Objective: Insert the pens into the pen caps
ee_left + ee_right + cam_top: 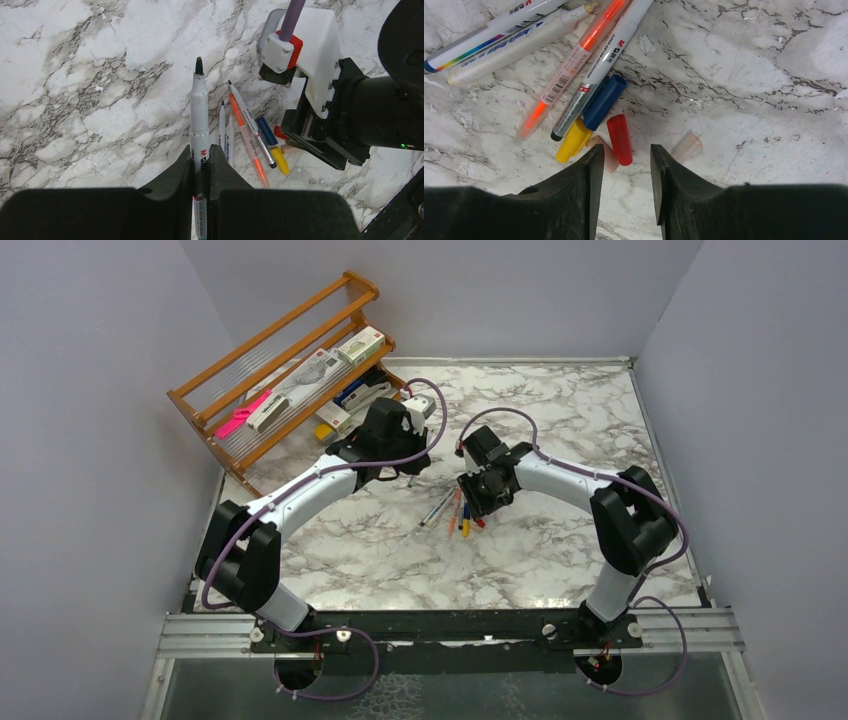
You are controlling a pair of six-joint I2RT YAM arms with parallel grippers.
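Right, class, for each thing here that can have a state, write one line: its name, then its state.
left gripper: shut on a pen.
held pen: uncapped, dark tip bare.
right gripper: open, holding nothing.
red cap: loose, lying flat, on no pen.
blue cap: loose, lying flat beside a pen.
yellow cap: loose, lying flat.
pale cap: loose, lying apart from the rest.
loose pens: lying flat in a bunch.
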